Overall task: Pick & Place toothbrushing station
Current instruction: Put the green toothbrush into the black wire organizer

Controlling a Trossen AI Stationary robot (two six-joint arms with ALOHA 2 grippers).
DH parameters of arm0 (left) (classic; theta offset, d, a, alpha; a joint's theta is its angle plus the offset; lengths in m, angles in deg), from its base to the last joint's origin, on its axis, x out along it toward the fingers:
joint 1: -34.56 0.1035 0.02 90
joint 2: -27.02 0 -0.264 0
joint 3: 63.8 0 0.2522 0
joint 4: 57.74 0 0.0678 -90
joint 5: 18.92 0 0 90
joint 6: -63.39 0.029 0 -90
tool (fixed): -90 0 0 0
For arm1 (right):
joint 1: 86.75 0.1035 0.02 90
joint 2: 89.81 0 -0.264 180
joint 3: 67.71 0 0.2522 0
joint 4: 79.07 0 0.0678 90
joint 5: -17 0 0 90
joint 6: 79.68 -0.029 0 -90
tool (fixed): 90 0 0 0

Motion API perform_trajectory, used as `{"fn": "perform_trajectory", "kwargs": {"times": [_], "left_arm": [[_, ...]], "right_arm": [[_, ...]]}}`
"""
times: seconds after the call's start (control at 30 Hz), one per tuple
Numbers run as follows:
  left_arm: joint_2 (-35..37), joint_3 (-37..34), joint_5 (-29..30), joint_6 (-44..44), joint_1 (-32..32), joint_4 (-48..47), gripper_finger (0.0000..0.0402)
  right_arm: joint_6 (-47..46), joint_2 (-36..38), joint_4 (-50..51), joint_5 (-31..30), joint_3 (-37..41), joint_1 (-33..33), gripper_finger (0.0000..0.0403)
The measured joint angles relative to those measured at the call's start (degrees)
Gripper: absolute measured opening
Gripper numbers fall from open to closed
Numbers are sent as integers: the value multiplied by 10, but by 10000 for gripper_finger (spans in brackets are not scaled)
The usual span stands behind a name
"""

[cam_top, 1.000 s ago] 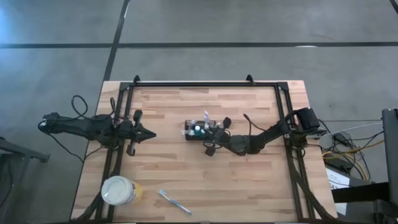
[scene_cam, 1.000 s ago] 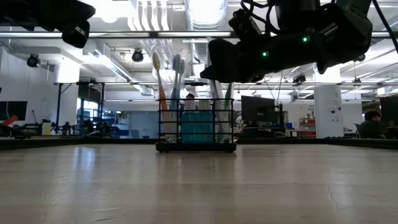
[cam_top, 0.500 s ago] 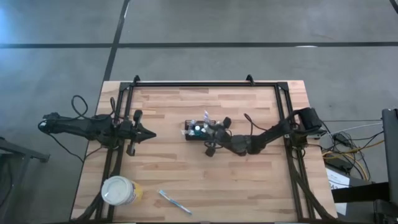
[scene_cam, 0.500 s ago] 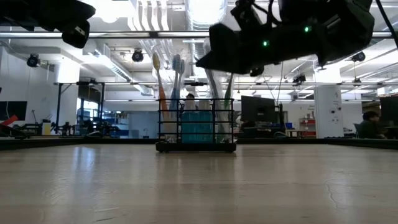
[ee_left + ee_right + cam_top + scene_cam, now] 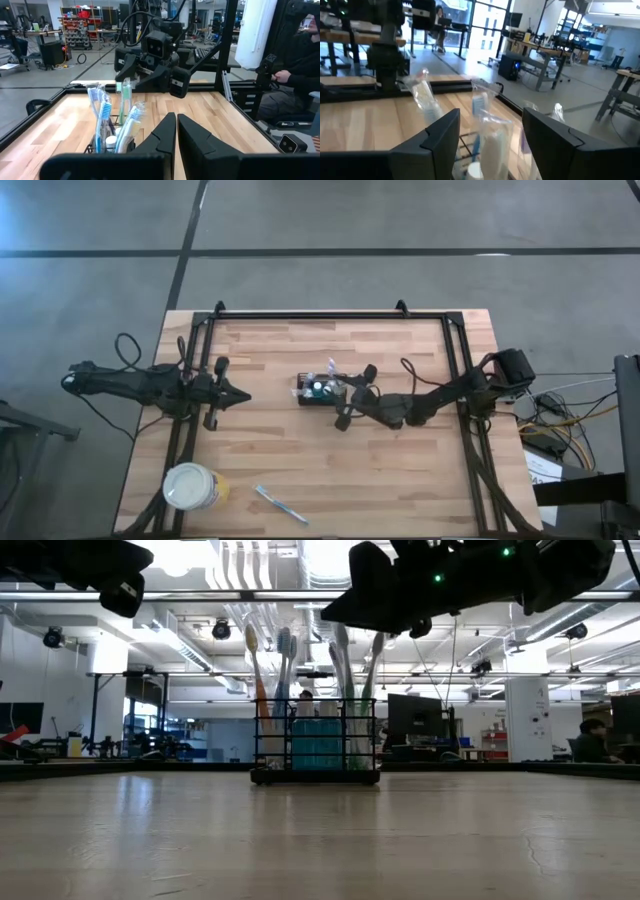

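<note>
A small black wire-mesh caddy [image 5: 315, 740] stands upright near the middle of the wooden bench [image 5: 400, 470], holding several upright toothbrushes [image 5: 282, 665].

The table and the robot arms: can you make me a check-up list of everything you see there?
Surface: wooden table, black frame around its edges.
Job's things: black wire-mesh caddy standing upright mid-table, toothbrushes sticking up out of it.
Clutter: white-and-yellow cup at the near left corner; a loose toothbrush lying flat beside it.
Grippers: right gripper open, above the right end of the caddy, holding nothing; left gripper shut, waiting at the left, apart from the caddy.
Cables: black loops behind the left arm; a tangle off the table's right edge.
Surroundings: grey floor; workshop with benches; a seated person beyond the table.
</note>
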Motion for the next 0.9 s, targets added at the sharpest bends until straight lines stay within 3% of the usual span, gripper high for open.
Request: {"fn": "perform_trajectory", "kwargs": {"times": [0.23,0.6,0.9], "left_arm": [[0,0,0,-1,0,0,23],[0,0,0,-2,0,0,23],[0,0,0,-2,0,0,23]], "right_arm": [[-7,1,7,-28,0,1,169],[-4,1,10,-25,0,9,41],[-7,5,32,-23,-3,10,10]]}}
